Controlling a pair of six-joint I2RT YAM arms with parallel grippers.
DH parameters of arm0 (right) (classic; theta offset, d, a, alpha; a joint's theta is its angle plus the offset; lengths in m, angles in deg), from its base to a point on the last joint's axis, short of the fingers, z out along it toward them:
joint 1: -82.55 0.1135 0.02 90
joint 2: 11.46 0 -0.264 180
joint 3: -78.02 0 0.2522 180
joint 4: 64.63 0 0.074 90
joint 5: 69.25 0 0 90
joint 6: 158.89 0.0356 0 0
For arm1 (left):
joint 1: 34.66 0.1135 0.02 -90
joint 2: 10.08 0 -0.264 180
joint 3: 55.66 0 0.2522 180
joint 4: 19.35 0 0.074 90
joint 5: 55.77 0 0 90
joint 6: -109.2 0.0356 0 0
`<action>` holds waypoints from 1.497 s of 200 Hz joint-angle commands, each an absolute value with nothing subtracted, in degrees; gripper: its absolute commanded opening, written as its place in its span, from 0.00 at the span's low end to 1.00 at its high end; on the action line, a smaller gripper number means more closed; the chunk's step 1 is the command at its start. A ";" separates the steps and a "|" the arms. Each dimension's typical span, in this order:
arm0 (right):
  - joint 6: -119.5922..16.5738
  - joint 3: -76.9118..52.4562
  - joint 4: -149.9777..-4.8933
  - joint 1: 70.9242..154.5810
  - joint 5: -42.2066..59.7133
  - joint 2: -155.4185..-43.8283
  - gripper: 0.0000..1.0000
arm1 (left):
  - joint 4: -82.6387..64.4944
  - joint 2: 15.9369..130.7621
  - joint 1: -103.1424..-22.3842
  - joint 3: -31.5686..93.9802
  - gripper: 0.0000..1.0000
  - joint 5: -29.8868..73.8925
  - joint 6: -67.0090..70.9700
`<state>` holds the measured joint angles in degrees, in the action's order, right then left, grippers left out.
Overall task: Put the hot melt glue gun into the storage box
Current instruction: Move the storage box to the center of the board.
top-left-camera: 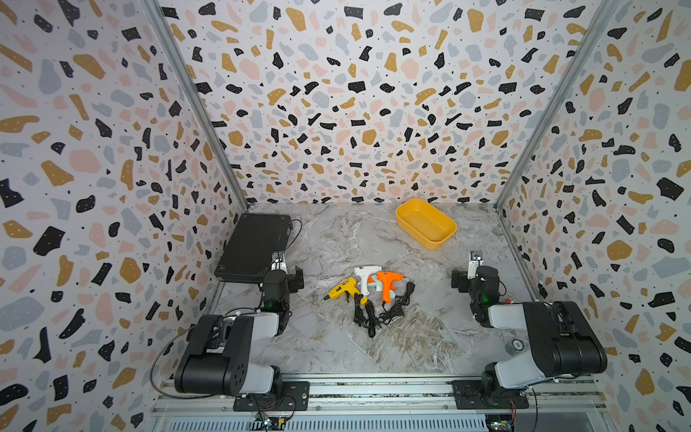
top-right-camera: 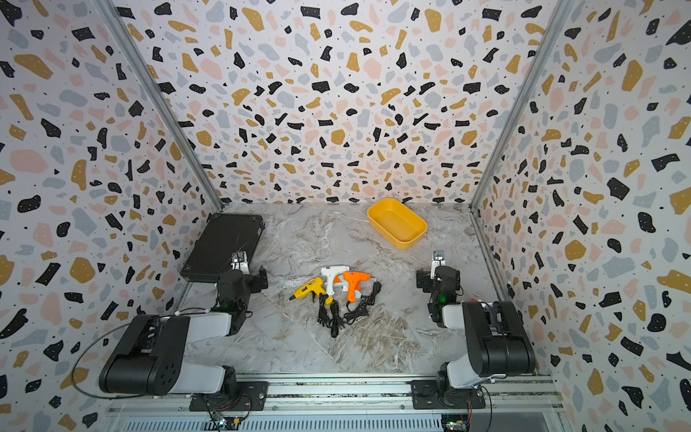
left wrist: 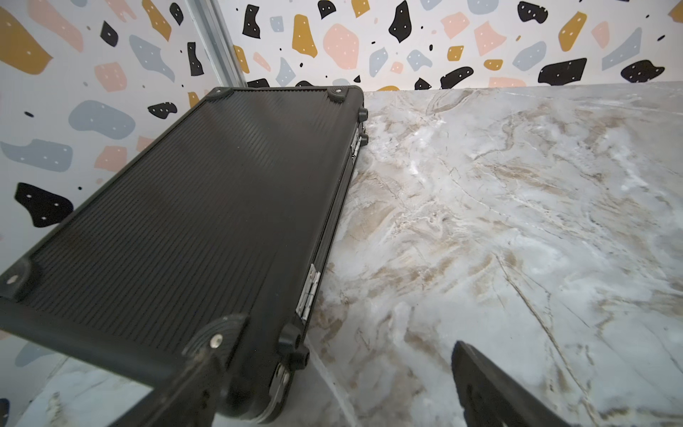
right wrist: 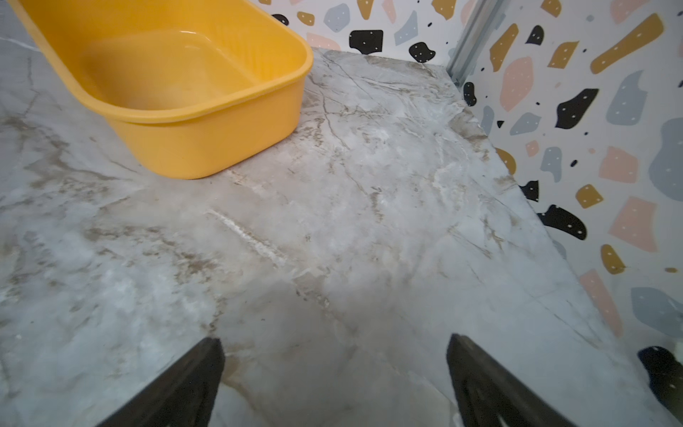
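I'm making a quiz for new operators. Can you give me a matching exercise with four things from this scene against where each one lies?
Things:
1. yellow glue gun
2. orange glue gun
3. storage box
4. black case

Places:
a. far right, nothing inside
b. far left, lying flat, shut
c. middle cluster, leftmost, nozzle pointing left
d. middle cluster, rightmost

Pairs: 1-c, 2-d, 3-a, 4-b

Three walls [top-left-camera: 355, 93] close in the space, all papered in a white terrazzo print of black, mustard, pink and grey-blue flecks. Bare metal posts [top-left-camera: 194, 108] run up the two back corners. The bench [top-left-camera: 336, 232] is grey-white marble with brown veins, evenly lit, and a metal rail [top-left-camera: 374, 389] edges its near side.
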<state>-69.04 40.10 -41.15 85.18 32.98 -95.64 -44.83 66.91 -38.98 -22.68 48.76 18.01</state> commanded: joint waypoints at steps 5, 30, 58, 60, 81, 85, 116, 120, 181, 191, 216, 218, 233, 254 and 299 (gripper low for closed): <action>-63.29 21.96 -68.59 85.78 44.77 -93.69 0.99 | -22.98 55.09 -41.20 -10.66 1.00 52.19 15.09; -46.10 0.01 -97.19 85.78 43.35 -100.06 0.99 | 9.52 54.20 -42.28 6.98 1.00 56.56 3.83; -37.85 -26.70 -125.90 86.45 30.04 -116.66 0.99 | 29.41 56.52 -46.35 17.04 1.00 57.88 -0.22; -37.34 -27.96 -126.98 86.56 29.40 -117.37 0.99 | 30.51 56.54 -46.66 17.42 1.00 57.88 -0.55; -33.10 -34.67 -131.64 86.55 23.35 -122.13 0.95 | 38.76 56.01 -48.24 19.53 1.00 54.78 -4.97; -32.27 -36.12 -132.48 86.54 22.61 -122.70 0.94 | 39.84 55.73 -48.35 19.62 1.00 54.01 -5.69; -28.02 -49.55 -141.55 86.59 17.38 -131.97 0.87 | 46.85 52.69 -49.07 19.24 0.98 50.36 -9.16; -27.32 -50.68 -142.08 86.59 17.06 -132.78 0.87 | 47.40 52.35 -49.00 19.14 0.98 50.05 -9.19; -19.84 -55.56 -142.86 86.98 16.09 -140.47 0.78 | 51.97 48.47 -49.29 18.22 0.90 49.39 -8.67; -19.26 -56.84 -142.77 87.18 16.43 -142.02 0.75 | 52.15 48.46 -49.42 18.19 0.88 49.20 -8.38; -18.04 -61.64 -142.89 87.48 17.22 -146.03 0.72 | 52.42 48.87 -49.70 18.80 0.86 49.21 -7.61; -18.01 -61.98 -142.83 87.54 17.28 -146.37 0.71 | 52.53 48.95 -49.74 18.83 0.86 49.18 -7.45; -17.61 -64.70 -142.99 87.86 18.13 -148.45 0.68 | 52.94 49.16 -49.88 19.44 0.83 49.36 -7.09; -17.21 -66.53 -143.06 88.34 18.73 -150.48 0.63 | 53.20 49.08 -49.96 19.55 0.78 49.57 -6.58; -22.45 -66.56 -144.33 90.69 21.32 -150.39 0.17 | 53.80 48.07 -49.93 19.44 0.43 49.81 -5.94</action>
<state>-19.33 -64.73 -141.19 89.07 18.36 -152.84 52.95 49.10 -49.65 18.72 49.67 -6.89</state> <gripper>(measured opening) 0.251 0.498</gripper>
